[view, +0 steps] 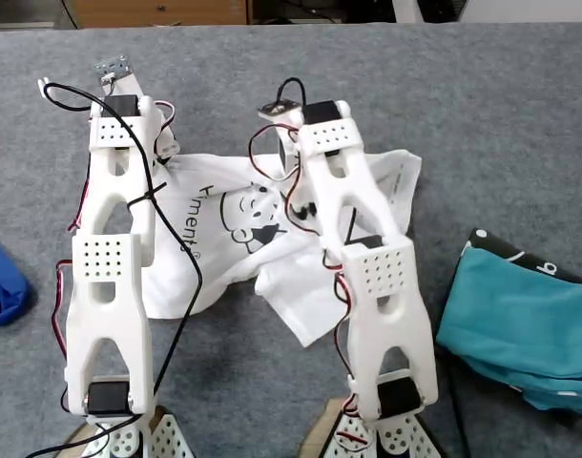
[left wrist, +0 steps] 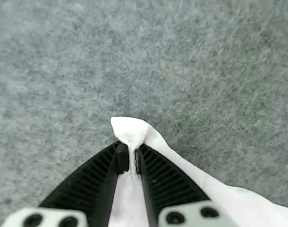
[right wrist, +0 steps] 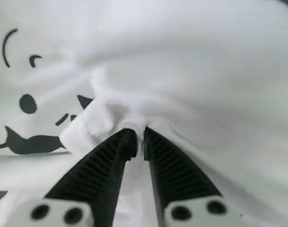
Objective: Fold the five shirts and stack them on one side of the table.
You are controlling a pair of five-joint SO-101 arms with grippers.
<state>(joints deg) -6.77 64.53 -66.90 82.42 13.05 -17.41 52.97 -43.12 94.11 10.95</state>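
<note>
With your left gripper [left wrist: 129,158] pinching a corner of the white shirt [view: 224,272] and your right gripper [right wrist: 139,144] pinching a fold near its print, lift both evenly, keeping the cloth taut over the middle of the table [view: 510,114].

Rumpled white shirt [view: 224,267] with a cartoon face on the grey table [view: 482,114], left arm [view: 110,286] along its edge, right arm [view: 377,277] across it, teal shirt [view: 520,324] well to the right, blue cloth [view: 0,286] at the left edge.
</note>
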